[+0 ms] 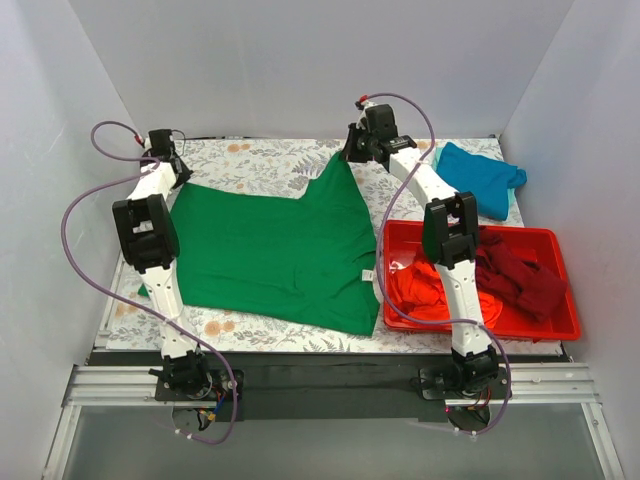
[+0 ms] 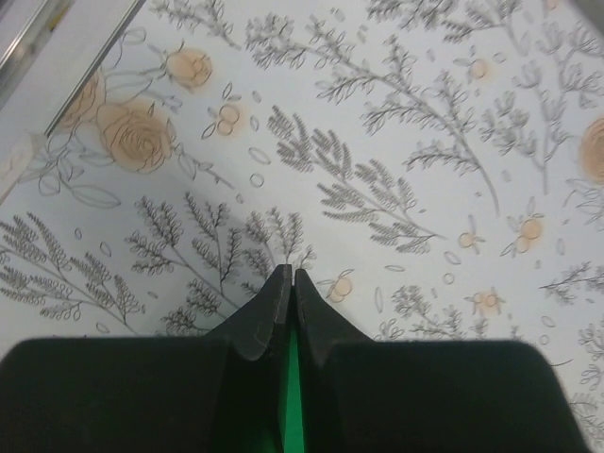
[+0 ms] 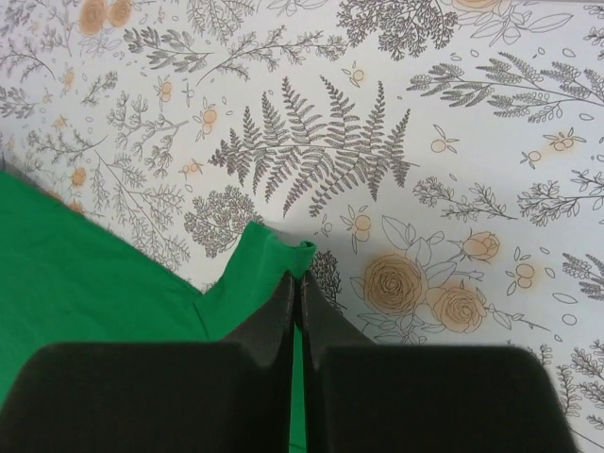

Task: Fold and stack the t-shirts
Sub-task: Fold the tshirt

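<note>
I am holding the green t-shirt [image 1: 280,250] with both arms; it is lying spread across the middle of the floral table cover [image 1: 260,155], with its far edge stretching between the two grippers. The left gripper [image 1: 172,168] is sitting at the shirt's far left corner; on the left wrist view its fingers [image 2: 269,311] are pressing tight together, and a thin strip of green cloth [image 2: 291,406] is showing in the slit between them, so I am reading it as clenched on the fabric. The right gripper [image 1: 352,150] is sitting at the far right corner, where the cloth is rising to a point; on the right wrist view the fingers [image 3: 274,311] are closing on a small folded tip of green [image 3: 269,247], and the rest of the shirt [image 3: 85,274] is trailing away to the left over the printed ferns.

The teal blue t-shirt [image 1: 480,178] is lying crumpled at the far right of the table, well apart from both grippers; the orange-red t-shirt [image 1: 420,285] and the dark maroon t-shirt [image 1: 520,275] are lying bunched side by side in the red tray [image 1: 560,325], just beside the green shirt's right edge, with the right arm reaching over the tray.
</note>
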Robot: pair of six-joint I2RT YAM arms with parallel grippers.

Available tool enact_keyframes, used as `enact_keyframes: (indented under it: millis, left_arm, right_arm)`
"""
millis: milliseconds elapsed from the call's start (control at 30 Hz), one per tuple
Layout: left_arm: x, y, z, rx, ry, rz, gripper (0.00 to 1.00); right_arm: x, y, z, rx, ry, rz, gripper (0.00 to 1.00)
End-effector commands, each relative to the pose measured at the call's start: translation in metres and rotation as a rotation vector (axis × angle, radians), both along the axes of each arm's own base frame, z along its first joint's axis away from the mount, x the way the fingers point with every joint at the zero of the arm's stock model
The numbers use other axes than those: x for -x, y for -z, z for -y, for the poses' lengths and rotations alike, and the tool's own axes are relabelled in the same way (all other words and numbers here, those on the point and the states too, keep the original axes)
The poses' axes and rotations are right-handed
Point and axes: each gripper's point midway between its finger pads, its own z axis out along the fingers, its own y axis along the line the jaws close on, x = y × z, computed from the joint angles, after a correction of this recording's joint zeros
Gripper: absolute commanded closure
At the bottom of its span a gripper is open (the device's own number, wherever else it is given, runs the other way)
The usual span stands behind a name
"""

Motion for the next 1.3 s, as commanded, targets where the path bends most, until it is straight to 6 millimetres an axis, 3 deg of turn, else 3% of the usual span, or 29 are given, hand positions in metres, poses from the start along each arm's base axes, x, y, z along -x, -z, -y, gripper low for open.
enact_keyframes:
  millis: [0, 100, 167, 200, 233, 267, 333, 433, 467, 500, 533, 567, 600, 700, 733, 800, 833, 867, 900, 933, 1067, 1267]
  left_arm:
    - [-0.018, -0.03, 0.003, 0.008, 0.028, 0.063, 1.0]
    - [-0.022, -0.047, 0.004, 0.012, 0.028, 0.096, 1.0]
    - [-0.017, -0.046, 0.004, 0.012, 0.024, 0.097, 1.0]
    - [-0.015, -0.058, 0.003, 0.003, 0.019, 0.117, 1.0]
    - [-0.004, -0.045, 0.005, 0.007, 0.02, 0.088, 1.0]
    - [-0.005, -0.05, 0.005, -0.005, 0.029, 0.109, 1.0]
    - [0.004, -0.053, 0.003, -0.03, 0.03, 0.104, 1.0]
    - [0.02, -0.045, -0.003, -0.068, 0.005, 0.067, 1.0]
    - [0.028, -0.036, -0.004, -0.073, -0.001, 0.047, 1.0]
    - [0.031, -0.041, -0.004, -0.079, -0.007, 0.053, 1.0]
    - [0.036, -0.04, -0.007, -0.088, -0.023, 0.048, 1.0]
    - [0.043, -0.034, -0.007, -0.089, -0.034, 0.032, 1.0]
    - [0.047, -0.039, -0.008, -0.095, -0.045, 0.039, 1.0]
    - [0.063, -0.035, -0.014, -0.118, -0.095, 0.015, 1.0]
    - [0.068, -0.034, -0.016, -0.125, -0.111, 0.008, 1.0]
    - [0.077, -0.036, -0.021, -0.149, -0.143, 0.0, 1.0]
    - [0.086, -0.03, -0.022, -0.152, -0.155, -0.019, 1.0]
    - [0.09, -0.029, -0.024, -0.153, -0.167, -0.02, 1.0]
    - [0.097, -0.027, -0.024, -0.149, -0.174, -0.029, 1.0]
    - [0.1, -0.028, -0.026, -0.146, -0.182, -0.026, 1.0]
    - [0.114, -0.032, -0.031, -0.134, -0.203, -0.01, 1.0]
    - [0.128, -0.064, -0.032, -0.134, -0.222, 0.078, 1.0]
  right_arm:
    - [-0.015, -0.027, 0.008, -0.024, 0.003, 0.057, 0.99]
    - [-0.013, -0.041, 0.012, -0.026, -0.003, 0.078, 0.99]
    - [-0.002, -0.044, 0.013, -0.027, -0.016, 0.068, 0.99]
    - [0.003, -0.043, 0.014, -0.028, -0.019, 0.059, 0.99]
    - [0.008, -0.043, 0.014, -0.027, -0.022, 0.054, 0.99]
    - [0.019, -0.027, 0.015, -0.015, -0.032, 0.015, 0.99]
    - [0.03, -0.04, 0.015, -0.022, -0.041, 0.03, 0.99]
    - [0.06, -0.038, 0.012, -0.013, -0.066, 0.004, 0.99]
    - [0.07, -0.053, 0.011, -0.021, -0.073, 0.026, 0.99]
    - [0.083, -0.036, 0.015, -0.006, -0.074, -0.013, 0.99]
    - [0.089, -0.038, 0.014, -0.008, -0.076, -0.005, 0.99]
    - [0.099, -0.053, 0.013, -0.02, -0.08, 0.018, 0.99]
    - [0.113, -0.036, 0.015, -0.009, -0.085, -0.021, 0.99]
    - [0.135, -0.048, 0.01, -0.014, -0.103, 0.002, 0.99]
    - [0.147, -0.036, 0.012, 0.0, -0.105, -0.027, 0.99]
    - [0.162, -0.044, 0.009, -0.002, -0.112, -0.015, 0.99]
    - [0.174, -0.032, 0.012, 0.01, -0.112, -0.045, 0.99]
    - [0.183, -0.04, 0.01, 0.006, -0.121, -0.029, 0.99]
    - [0.193, -0.028, 0.013, 0.018, -0.12, -0.056, 0.99]
    - [0.196, -0.035, 0.011, 0.014, -0.122, -0.041, 0.99]
    - [0.227, -0.022, 0.017, 0.031, -0.123, -0.076, 0.99]
    - [0.253, -0.026, 0.022, 0.021, -0.12, -0.077, 0.99]
